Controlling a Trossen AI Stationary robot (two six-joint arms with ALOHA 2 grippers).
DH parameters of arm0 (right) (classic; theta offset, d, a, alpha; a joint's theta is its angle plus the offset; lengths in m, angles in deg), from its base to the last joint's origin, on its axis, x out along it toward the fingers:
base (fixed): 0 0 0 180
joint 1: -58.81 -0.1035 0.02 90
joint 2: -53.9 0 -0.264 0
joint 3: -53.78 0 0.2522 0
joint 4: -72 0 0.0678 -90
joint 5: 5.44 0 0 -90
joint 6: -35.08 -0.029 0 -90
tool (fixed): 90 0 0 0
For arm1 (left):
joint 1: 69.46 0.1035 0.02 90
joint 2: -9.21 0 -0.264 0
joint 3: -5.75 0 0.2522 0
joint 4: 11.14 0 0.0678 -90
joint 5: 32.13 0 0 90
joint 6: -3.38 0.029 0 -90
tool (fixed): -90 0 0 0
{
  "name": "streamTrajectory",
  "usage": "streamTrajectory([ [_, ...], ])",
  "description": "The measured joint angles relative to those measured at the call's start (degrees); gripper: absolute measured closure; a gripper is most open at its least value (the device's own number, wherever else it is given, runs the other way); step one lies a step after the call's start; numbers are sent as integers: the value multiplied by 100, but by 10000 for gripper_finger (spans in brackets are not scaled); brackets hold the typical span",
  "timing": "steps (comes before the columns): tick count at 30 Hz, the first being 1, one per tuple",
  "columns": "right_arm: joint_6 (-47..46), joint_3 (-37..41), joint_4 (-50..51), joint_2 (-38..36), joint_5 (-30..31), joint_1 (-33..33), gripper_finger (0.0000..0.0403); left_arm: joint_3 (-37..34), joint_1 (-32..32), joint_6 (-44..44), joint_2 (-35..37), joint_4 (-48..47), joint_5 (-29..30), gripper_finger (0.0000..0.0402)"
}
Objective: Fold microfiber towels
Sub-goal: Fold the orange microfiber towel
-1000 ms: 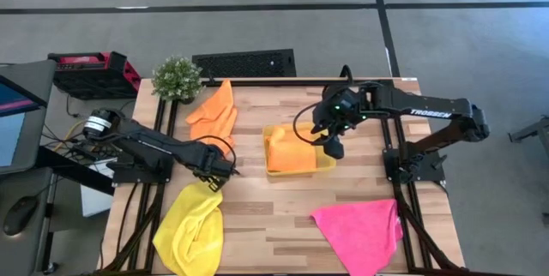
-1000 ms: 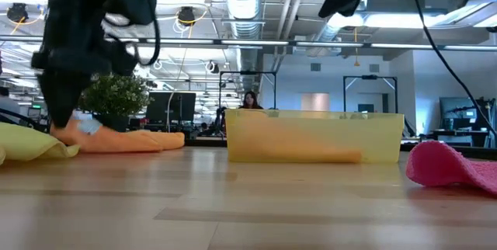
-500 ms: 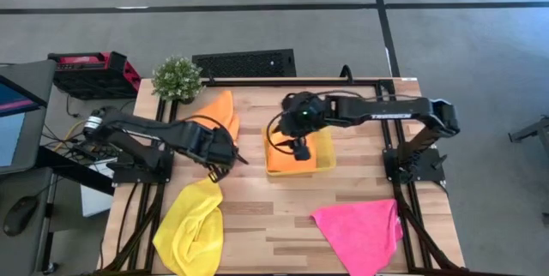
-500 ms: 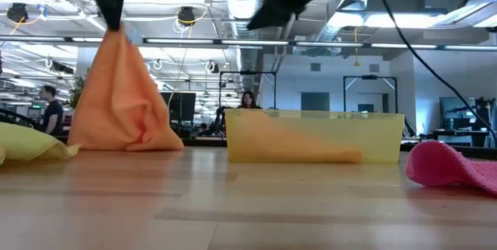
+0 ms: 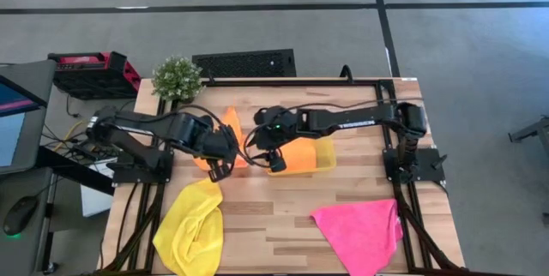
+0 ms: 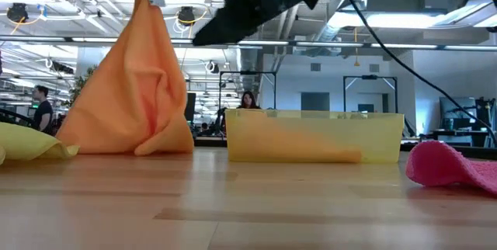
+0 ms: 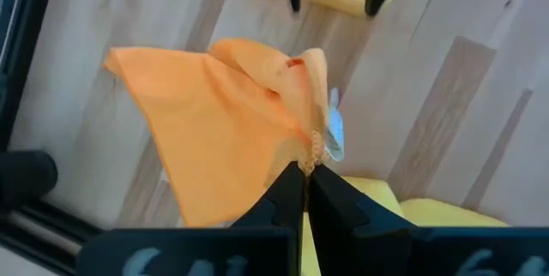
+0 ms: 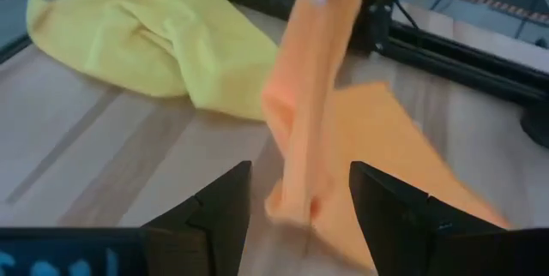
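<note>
My left gripper (image 7: 306, 170) is high over the table's left half, shut on an orange microfiber towel (image 6: 140, 95). The towel hangs below it like a tent, with its lower part spread on the wood (image 5: 230, 125). My right gripper (image 5: 274, 161) is open above the yellow tray's left end, pointing at the hanging towel (image 8: 313, 79), which is just ahead of its fingers. A second orange towel (image 5: 302, 153) lies in the tray (image 6: 311, 137). A yellow towel (image 5: 190, 229) lies near left and a pink towel (image 5: 360, 230) lies near right. My left gripper pinches one corner of the orange towel (image 7: 312, 146) between its two fingertips, beside a small pale label. The fingers come from above and point steeply down. The cloth hangs below them in loose folds, and its lower edge (image 6: 128, 147) rests on the table.
A potted plant (image 5: 177, 77) stands at the far left corner. A red and black case (image 5: 93, 72) sits off the table beyond the left arm. Bare wood lies in the table's near middle between the yellow and pink towels.
My left gripper has risen, still shut on the orange towel. The towel went from a low heap to a tall hanging tent, and its lower part stayed on the table. My right gripper, still open, has moved from over the tray toward the table's left, sinking toward the hanging towel.
</note>
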Motion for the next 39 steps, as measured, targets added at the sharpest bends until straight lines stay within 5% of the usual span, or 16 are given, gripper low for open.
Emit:
streamTrajectory([
  [14,-1,-816,-29,626,-243,-95,182,93,20,262,-278,53,270,401],
  [39,-160,-819,514,628,-534,-168,262,2420,24,391,-252,-421,1656,401],
])
